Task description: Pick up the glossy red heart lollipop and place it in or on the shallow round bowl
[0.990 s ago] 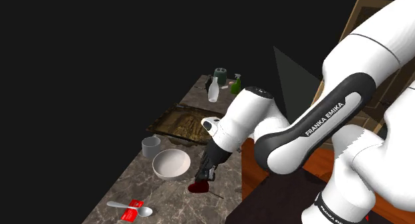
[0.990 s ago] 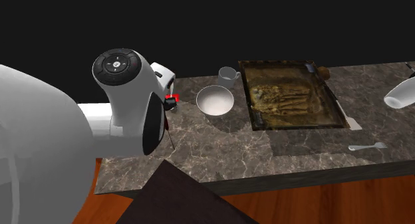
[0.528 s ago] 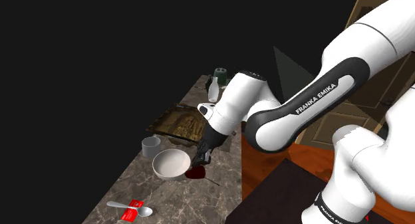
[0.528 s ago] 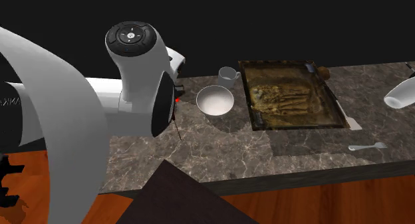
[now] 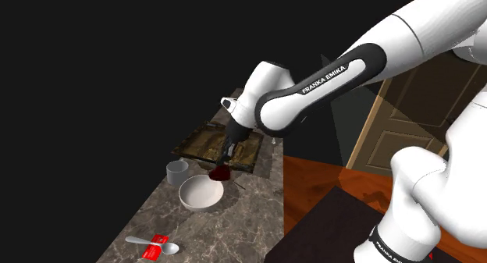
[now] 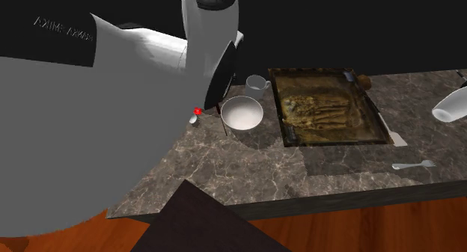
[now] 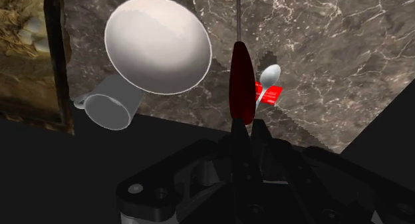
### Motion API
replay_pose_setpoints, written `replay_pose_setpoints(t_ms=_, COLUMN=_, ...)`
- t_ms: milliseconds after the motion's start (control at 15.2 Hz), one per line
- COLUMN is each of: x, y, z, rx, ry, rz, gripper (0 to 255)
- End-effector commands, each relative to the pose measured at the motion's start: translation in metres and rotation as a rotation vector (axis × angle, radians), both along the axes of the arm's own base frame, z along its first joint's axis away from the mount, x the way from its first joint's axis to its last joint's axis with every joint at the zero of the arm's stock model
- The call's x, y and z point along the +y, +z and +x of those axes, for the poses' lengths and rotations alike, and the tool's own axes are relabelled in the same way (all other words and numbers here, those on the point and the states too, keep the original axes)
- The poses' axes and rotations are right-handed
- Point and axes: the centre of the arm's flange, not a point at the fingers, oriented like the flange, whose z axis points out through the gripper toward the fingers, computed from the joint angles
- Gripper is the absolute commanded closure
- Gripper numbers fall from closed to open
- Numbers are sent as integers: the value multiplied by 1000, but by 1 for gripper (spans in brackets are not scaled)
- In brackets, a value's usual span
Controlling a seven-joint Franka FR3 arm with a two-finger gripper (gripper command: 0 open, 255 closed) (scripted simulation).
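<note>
My black gripper (image 5: 229, 155) is shut on the dark red heart lollipop (image 5: 220, 173), which hangs off the counter beside the shallow white bowl (image 5: 200, 193). In the wrist view the lollipop (image 7: 241, 83) shows edge-on between the fingers (image 7: 261, 137), its thin stick pointing away from my gripper (image 7: 245, 127). There the bowl (image 7: 158, 44) lies to one side of the candy. In the second exterior view the arm hides the candy's head, and a thin stick (image 6: 223, 127) shows beside the bowl (image 6: 242, 113).
A white mug (image 5: 177, 172) stands beside the bowl, with a brown baking tray (image 5: 218, 142) beyond it. A spoon with a red label (image 5: 154, 243) lies toward the counter's near end. A fork (image 6: 414, 165) and a white bottle (image 6: 451, 106) are farther along the marble counter (image 6: 299, 176).
The arm has risen and swung toward the bowl. The lollipop went from just above the counter beside the bowl to higher in the air, still beside it.
</note>
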Motion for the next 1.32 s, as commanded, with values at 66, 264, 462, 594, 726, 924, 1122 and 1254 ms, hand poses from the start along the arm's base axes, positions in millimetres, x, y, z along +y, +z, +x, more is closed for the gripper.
replay_pose_setpoints(t_ms=66, x=-10, y=13, z=40, rx=0, ry=2, rz=-1, gripper=255)
replay_pose_setpoints(t_ms=264, x=-21, y=24, z=76, rx=0, ry=2, rz=-1, gripper=255)
replay_pose_setpoints(t_ms=462, x=-32, y=36, z=112, rx=0, ry=2, rz=-1, gripper=255)
replay_pose_setpoints(t_ms=594, x=-40, y=44, z=137, rx=0, ry=2, rz=-1, gripper=255)
replay_pose_setpoints(t_ms=726, x=-40, y=33, z=137, rx=0, ry=2, rz=-1, gripper=255)
replay_pose_setpoints(t_ms=924, x=-40, y=17, z=137, rx=0, ry=2, rz=-1, gripper=255)
replay_pose_setpoints(t_ms=1122, x=-40, y=2, z=137, rx=0, ry=2, rz=-1, gripper=255)
replay_pose_setpoints(t_ms=1254, x=-40, y=-9, z=137, rx=0, ry=2, rz=-1, gripper=255)
